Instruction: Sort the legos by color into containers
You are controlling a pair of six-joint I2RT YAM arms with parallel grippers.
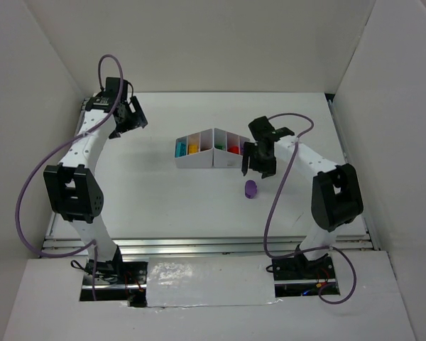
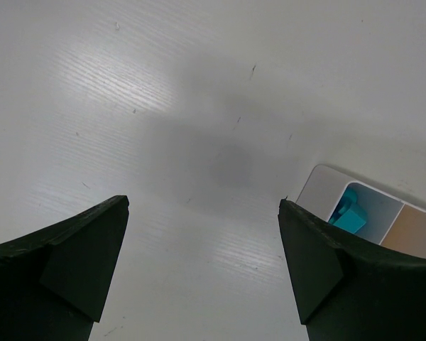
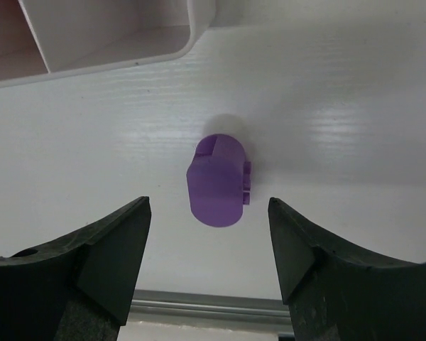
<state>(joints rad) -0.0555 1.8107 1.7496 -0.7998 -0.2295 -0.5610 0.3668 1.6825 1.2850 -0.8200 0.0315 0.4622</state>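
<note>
Right wrist view | purple lego [image 3: 216,181] is seen lying on the worktop [image 3: 341,106] near a corner of the tray [image 3: 128,46] | right pincer [image 3: 209,241] is held spread over it, nothing pinched | step: pick-up, looks like | next: lowering and closing are needed | left pincer [image 2: 202,249] spread too

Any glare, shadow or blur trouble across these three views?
Top external: even light, sharp, the purple lego small but distinct. Left wrist: bright sheen on the table, a soft grey shadow mid-frame. Right wrist: lego crisp, glare streaks to its right.
</note>
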